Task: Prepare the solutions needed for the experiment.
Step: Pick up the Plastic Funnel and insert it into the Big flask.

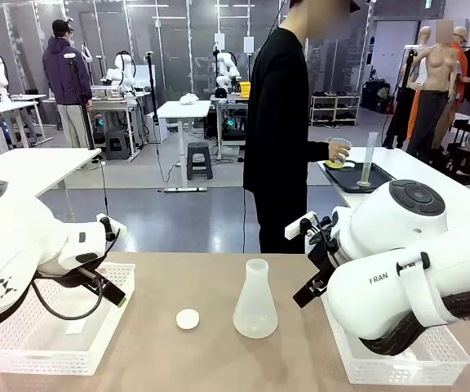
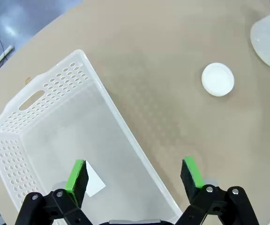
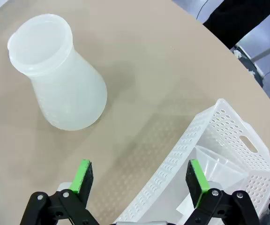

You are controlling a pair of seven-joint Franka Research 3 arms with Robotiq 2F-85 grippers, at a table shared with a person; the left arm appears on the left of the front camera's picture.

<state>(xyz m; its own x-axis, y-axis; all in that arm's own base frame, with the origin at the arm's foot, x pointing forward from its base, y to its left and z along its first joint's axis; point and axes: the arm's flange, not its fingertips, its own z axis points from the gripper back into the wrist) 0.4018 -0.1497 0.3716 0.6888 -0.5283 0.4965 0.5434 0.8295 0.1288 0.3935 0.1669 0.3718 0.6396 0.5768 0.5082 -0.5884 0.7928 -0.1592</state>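
A tan, round-edged desk (image 1: 178, 282) carries two white perforated plastic baskets. The left basket (image 2: 55, 79) holds a white slip of paper (image 2: 95, 182), and the left tool (image 2: 134, 169) hangs over its right rim with green-padded fingers apart, gripping nothing. The right basket (image 3: 210, 126) holds a translucent funnel-shaped piece (image 3: 214, 161); the right tool (image 3: 138, 171) hangs above its edge, fingers likewise spread and empty. Between the baskets a frosted, whitish conical flask (image 1: 255, 310) stands upright, a small round white cap (image 1: 188, 319) lying just beside it. Well behind, a person in black (image 1: 280, 122) stands at a white desk (image 1: 431, 175) with a black tray (image 1: 382, 175) and a tall clear measuring cylinder (image 1: 370, 159). The person's hand (image 1: 333, 149) holds a clear beaker (image 1: 341, 149) over the tray, the solutions (image 1: 334, 164) a shallow yellow-green layer at its bottom.
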